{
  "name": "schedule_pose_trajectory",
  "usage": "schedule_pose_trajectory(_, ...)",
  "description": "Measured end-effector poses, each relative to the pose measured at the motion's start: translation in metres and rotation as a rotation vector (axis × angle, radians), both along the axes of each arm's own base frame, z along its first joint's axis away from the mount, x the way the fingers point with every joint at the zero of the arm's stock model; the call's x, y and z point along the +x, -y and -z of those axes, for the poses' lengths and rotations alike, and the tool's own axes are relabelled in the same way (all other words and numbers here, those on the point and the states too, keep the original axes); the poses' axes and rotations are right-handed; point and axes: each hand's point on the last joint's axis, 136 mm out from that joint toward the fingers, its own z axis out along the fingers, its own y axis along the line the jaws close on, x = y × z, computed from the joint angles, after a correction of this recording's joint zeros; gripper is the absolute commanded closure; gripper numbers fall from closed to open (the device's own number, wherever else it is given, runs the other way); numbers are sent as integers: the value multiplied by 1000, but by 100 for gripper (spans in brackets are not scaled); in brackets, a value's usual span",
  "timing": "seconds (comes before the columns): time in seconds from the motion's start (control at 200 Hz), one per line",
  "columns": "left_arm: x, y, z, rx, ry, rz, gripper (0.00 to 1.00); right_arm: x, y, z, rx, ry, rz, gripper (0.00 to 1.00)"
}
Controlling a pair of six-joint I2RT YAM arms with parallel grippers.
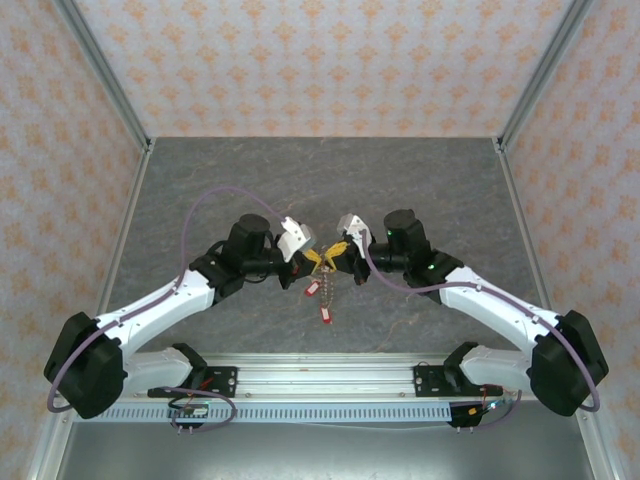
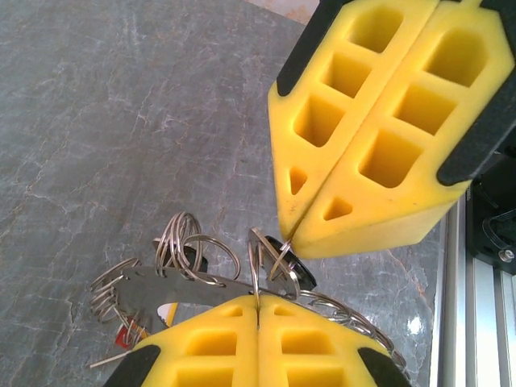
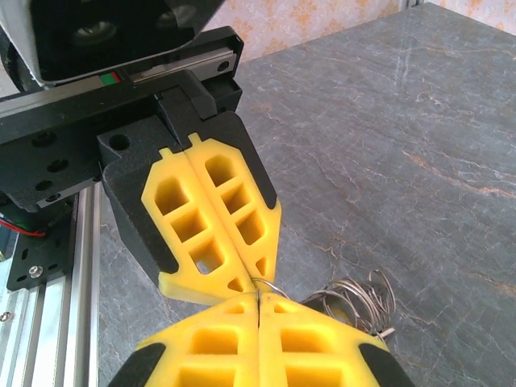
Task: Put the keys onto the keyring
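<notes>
Over the middle of the grey table, my left gripper [image 1: 316, 260] and right gripper [image 1: 337, 253] meet tip to tip. The left gripper [image 2: 258, 305] is shut on a thin metal ring [image 2: 256, 274] that stands edge-on between its yellow fingers. Facing it, the right gripper [image 2: 292, 232] is shut on a small split ring [image 2: 282, 256]. A flat silvery key [image 2: 161, 290] and several split rings [image 2: 189, 242] hang beside them. The chain-like keyring [image 2: 355, 321] curves off behind the left fingers. Below the grippers dangle red-tagged keys [image 1: 322, 313]. From the right wrist, my right gripper [image 3: 258, 298] meets the left gripper [image 3: 248, 282], with loose rings [image 3: 363, 294] beside.
The grey stone-look table [image 1: 320, 190] is bare behind the arms. Patterned walls and metal frame posts [image 1: 105, 70] close in the back and sides. An aluminium rail [image 1: 320, 375] with both arm bases runs along the near edge.
</notes>
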Motion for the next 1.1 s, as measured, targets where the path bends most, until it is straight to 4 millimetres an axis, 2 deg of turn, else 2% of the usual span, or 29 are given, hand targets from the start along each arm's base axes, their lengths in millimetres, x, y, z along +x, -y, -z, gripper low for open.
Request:
schedule_pose_trajectory(0.275, -1, 1, 0, 5, -6, 11, 100, 2, 1, 1, -7, 5, 9, 100)
schedule_pose_trajectory(0.48, -4, 2, -7, 23, 4, 48, 100, 9, 5, 6, -46, 34, 52, 100)
schedule_pose_trajectory(0.921, -8, 1, -2, 56, 3, 76, 100, 13, 10, 11, -96, -3, 98, 100)
schedule_pose_trajectory(1.101, -7, 2, -1, 56, 2, 76, 100, 11, 12, 19, -123, -35, 95, 99)
